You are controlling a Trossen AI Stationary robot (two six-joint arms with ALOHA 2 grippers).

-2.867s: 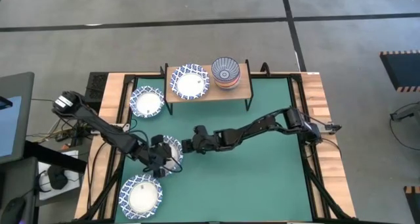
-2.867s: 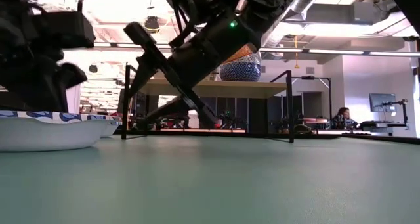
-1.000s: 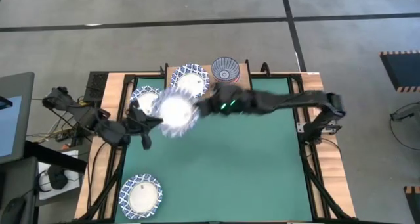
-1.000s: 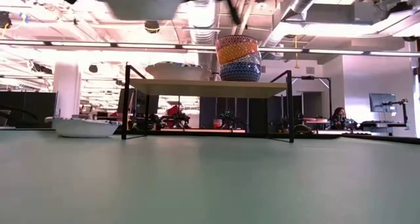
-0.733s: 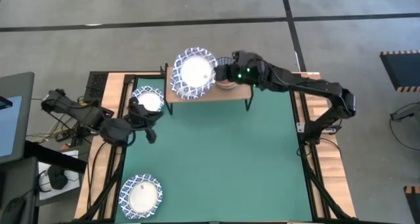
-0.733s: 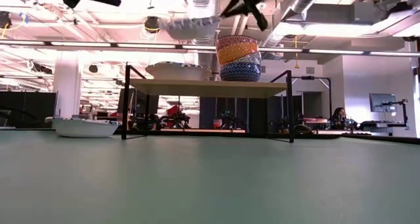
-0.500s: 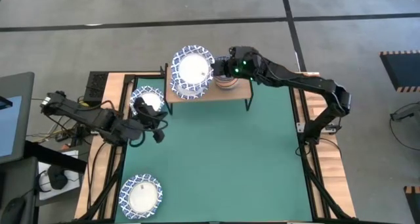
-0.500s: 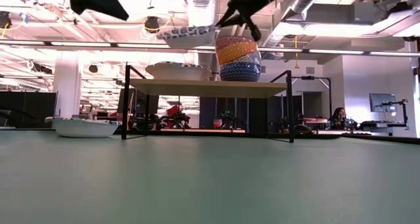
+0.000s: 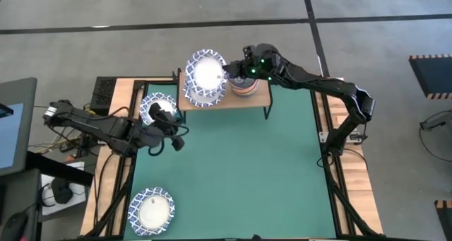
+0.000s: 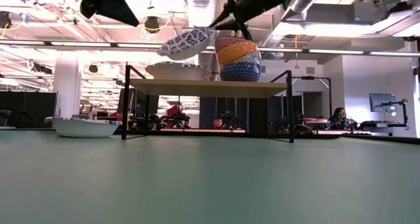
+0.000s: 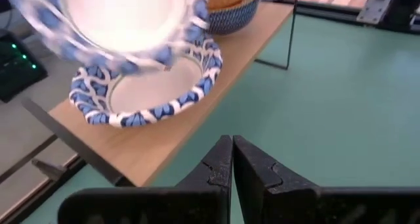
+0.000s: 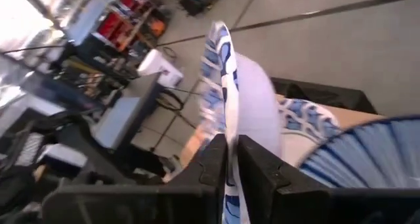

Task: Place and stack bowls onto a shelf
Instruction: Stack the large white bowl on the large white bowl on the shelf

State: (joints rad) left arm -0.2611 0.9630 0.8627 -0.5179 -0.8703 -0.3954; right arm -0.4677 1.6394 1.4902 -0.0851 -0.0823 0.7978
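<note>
Right gripper is over the small low shelf with a light wooden plank top and thin black legs, jaws narrow and pinching the rim of a wide shallow bowl with a blue lattice rim and white centre — the held bowl hangs tilted in the air just above a second blue-lattice bowl that sits on the shelf's left half, the two apart in the low view. The right wrist view shows the rim edge-on between the two dark fingers

On the shelf's right half, just beside the lattice bowl, a stack of small bowls: blue-grey ray-patterned at the bottom, orange-yellow above it, a red rim on top

Left gripper hovers over the green mat in front of the shelf's left end, jaws closed together and holding nothing

Third blue-lattice bowl rests on the table just left of the shelf — a fourth lies well apart from the shelf, at the near left corner of the mat
</note>
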